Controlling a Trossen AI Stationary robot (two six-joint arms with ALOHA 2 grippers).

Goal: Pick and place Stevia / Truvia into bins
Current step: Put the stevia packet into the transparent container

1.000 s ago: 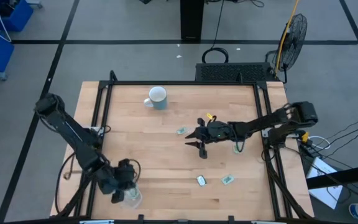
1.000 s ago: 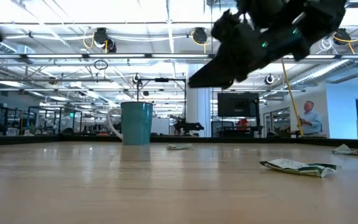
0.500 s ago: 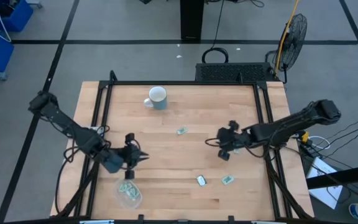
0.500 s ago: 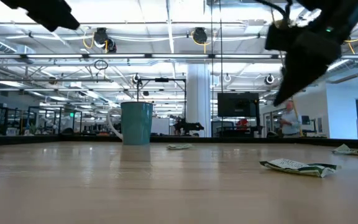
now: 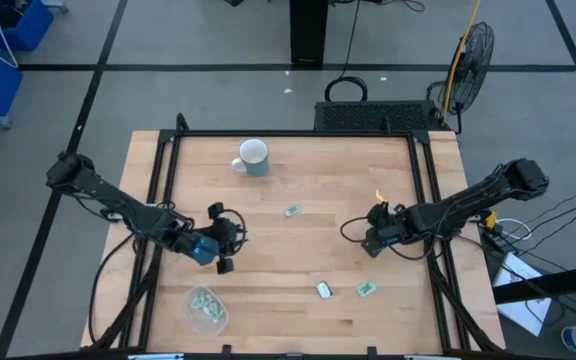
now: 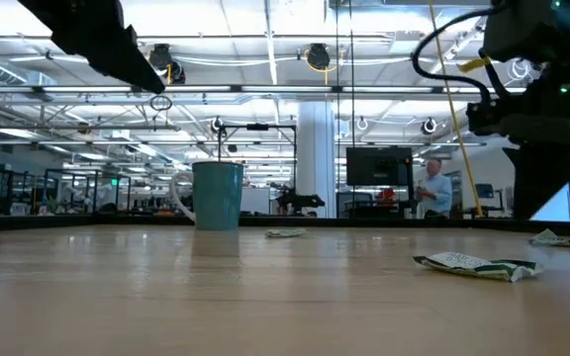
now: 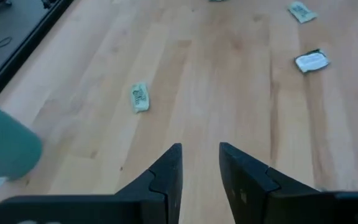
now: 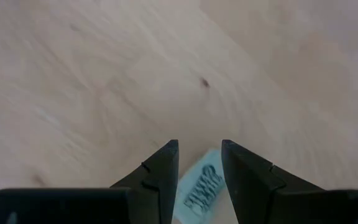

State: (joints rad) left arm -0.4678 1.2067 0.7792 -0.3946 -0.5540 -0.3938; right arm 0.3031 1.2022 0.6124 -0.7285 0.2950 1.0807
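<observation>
Packets on table in high view: one near centre [image 5: 292, 211], two at about 5 o'clock from centre [image 5: 323, 290] [image 5: 366, 289], and one under the right gripper, seen between its fingers in the right wrist view [image 8: 199, 187]. Bin [image 5: 207, 309] sits at 7 o'clock near the front edge, with what looks like a few packets already inside.

Right gripper [image 5: 364, 240] is at 3 o'clock of centre, pointing down over its packet, fingers a small gap apart, holding nothing; packet not yet pinched. Left gripper [image 5: 224, 238] is at 9 o'clock of centre, beyond the bin, fingers slightly apart, empty.

Progress: partly done, judging by bin contents. About four packets left loose; right arm seems set to take the next one.

Table [image 5: 298, 170] is pale wood, dark frame rails. Mug [image 5: 252, 157] at 11 o'clock. Low view shows an open lab hall, ceiling lights, monitor, a person [image 6: 429, 191] standing far back. Fan [image 5: 471, 47] on the floor beyond the table.
</observation>
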